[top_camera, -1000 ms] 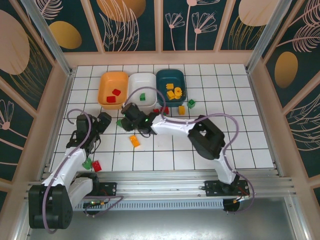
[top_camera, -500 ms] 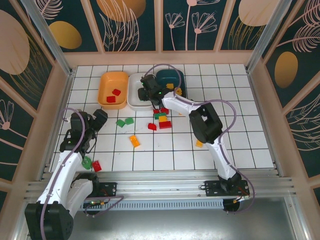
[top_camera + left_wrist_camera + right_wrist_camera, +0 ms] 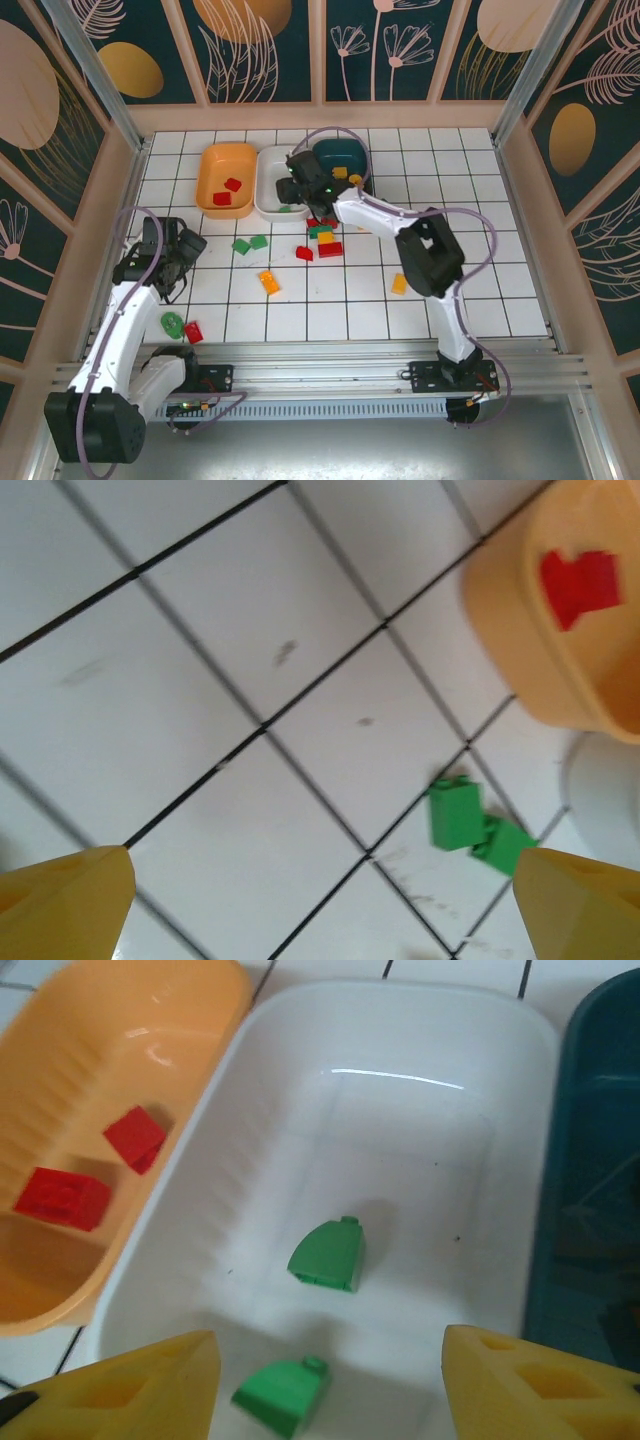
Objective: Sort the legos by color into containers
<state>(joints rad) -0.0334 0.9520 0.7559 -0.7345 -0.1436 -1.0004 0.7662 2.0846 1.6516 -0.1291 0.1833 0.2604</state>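
My right gripper (image 3: 325,1345) hangs open over the white tray (image 3: 400,1080), and two green legos (image 3: 328,1254) (image 3: 281,1393) lie loose on the tray's floor below it. From above, that gripper (image 3: 294,192) sits over the white tray (image 3: 270,165), between the orange tray (image 3: 210,160) and the teal tray (image 3: 330,152). Two red legos (image 3: 227,191) lie in the orange tray, and yellow ones (image 3: 347,178) in the teal tray. My left gripper (image 3: 190,245) is open and empty above bare tile, left of a green pair (image 3: 250,243). The left wrist view shows this gripper (image 3: 320,865) and the pair (image 3: 457,813).
Loose legos lie mid-table: a red one (image 3: 304,253), a red-green-yellow cluster (image 3: 325,240) and orange ones (image 3: 269,282) (image 3: 398,284). A green (image 3: 172,323) and a red one (image 3: 193,331) lie by the left arm's base. Wooden walls fence the tiled table.
My right gripper travelled from the table's middle to the white tray and opened; a second green lego now lies there. The left arm drew back to the left.
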